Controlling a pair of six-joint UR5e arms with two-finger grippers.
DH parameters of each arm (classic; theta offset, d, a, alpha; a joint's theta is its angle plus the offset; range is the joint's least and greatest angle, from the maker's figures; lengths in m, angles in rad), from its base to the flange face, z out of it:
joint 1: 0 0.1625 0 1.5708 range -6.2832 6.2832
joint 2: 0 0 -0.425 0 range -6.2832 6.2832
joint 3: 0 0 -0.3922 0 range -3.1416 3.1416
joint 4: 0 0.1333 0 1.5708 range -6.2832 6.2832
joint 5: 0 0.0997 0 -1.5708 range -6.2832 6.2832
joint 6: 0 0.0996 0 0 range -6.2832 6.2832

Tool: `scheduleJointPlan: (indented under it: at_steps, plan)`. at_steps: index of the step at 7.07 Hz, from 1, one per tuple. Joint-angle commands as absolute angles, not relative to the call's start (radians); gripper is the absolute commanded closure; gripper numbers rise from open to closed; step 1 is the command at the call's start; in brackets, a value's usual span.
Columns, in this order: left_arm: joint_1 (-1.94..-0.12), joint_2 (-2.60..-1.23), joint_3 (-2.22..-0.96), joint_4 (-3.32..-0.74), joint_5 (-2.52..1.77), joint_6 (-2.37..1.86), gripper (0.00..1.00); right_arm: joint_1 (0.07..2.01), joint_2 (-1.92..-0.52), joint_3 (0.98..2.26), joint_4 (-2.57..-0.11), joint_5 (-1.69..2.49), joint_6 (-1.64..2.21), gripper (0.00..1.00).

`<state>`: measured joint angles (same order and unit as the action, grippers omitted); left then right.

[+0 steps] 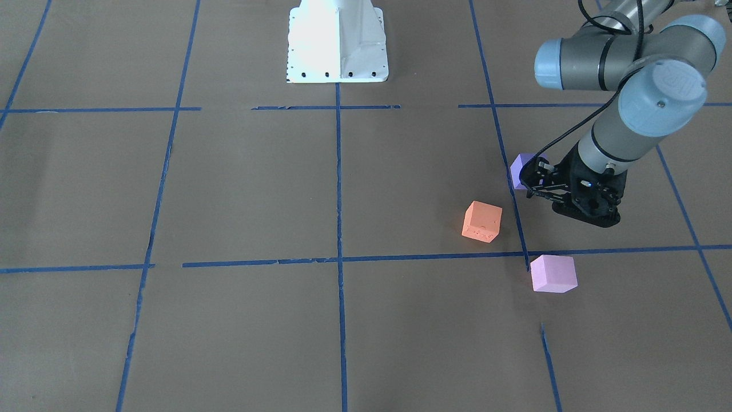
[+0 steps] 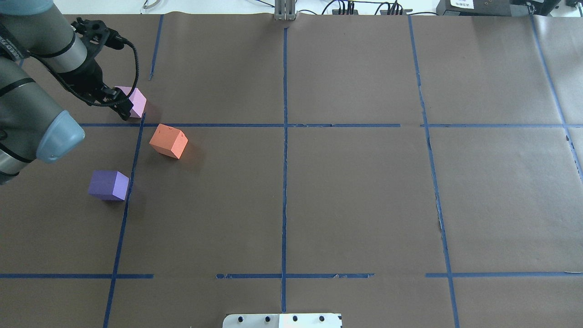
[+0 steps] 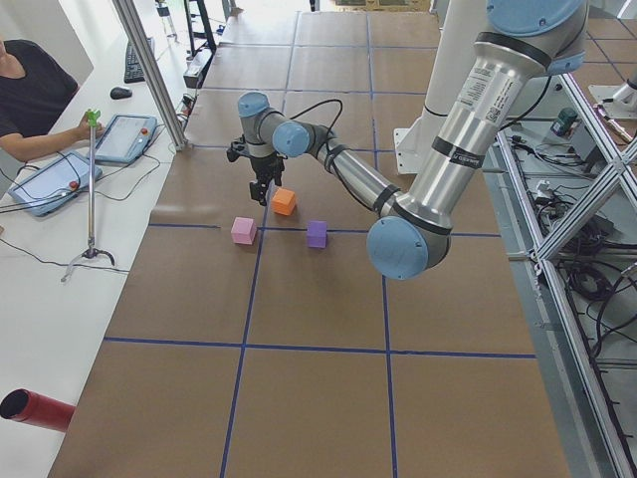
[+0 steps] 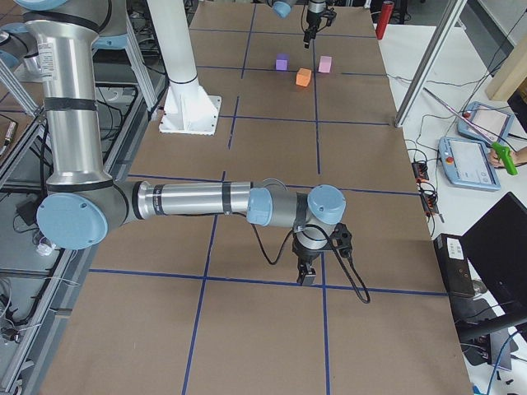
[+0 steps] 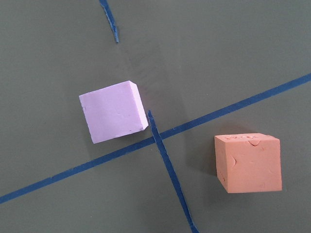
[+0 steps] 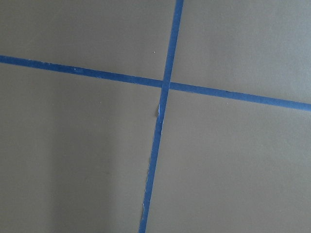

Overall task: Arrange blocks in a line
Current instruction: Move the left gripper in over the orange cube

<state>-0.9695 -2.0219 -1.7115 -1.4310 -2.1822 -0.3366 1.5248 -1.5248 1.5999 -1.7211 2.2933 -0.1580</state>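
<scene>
Three blocks lie apart on the brown table. The violet-purple block is nearest the robot. The orange block is tilted, further out and to the right. The pale pink block is furthest out. They also show in the front view: purple, orange, pink. My left gripper hangs above the table beside the pink block, looks open and holds nothing. Its wrist view shows the pink block and orange block below. My right gripper shows only in the right side view; it holds nothing, but I cannot tell whether it is open.
Blue tape lines cut the table into squares. The white robot base stands at the robot's edge. An operator with tablets sits beyond the far edge. A red cylinder lies off the table.
</scene>
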Motion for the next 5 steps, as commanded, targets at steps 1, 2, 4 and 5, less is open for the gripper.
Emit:
scheduleJointPlan:
  at_steps: [1,2,4,5]
  plan:
    - [-0.916,-2.020,-1.672,-1.516,-2.183,-0.426,0.01,1.525,-1.525,1.600,-1.721,2.293,-0.158,0.00]
    - [-0.893,-2.022,-1.640,-1.585,-2.184,-0.480,0.01,1.525,-1.525,1.600,-1.721,2.293,-0.158,0.00]
    - [-0.873,-2.022,-1.597,-1.669,-2.186,-0.515,0.01,1.525,-1.525,1.600,-1.721,2.293,-0.158,0.00]
    - [-0.867,-2.022,-1.594,-1.670,-2.186,-0.515,0.01,1.525,-1.525,1.600,-1.721,2.293,-0.158,0.00]
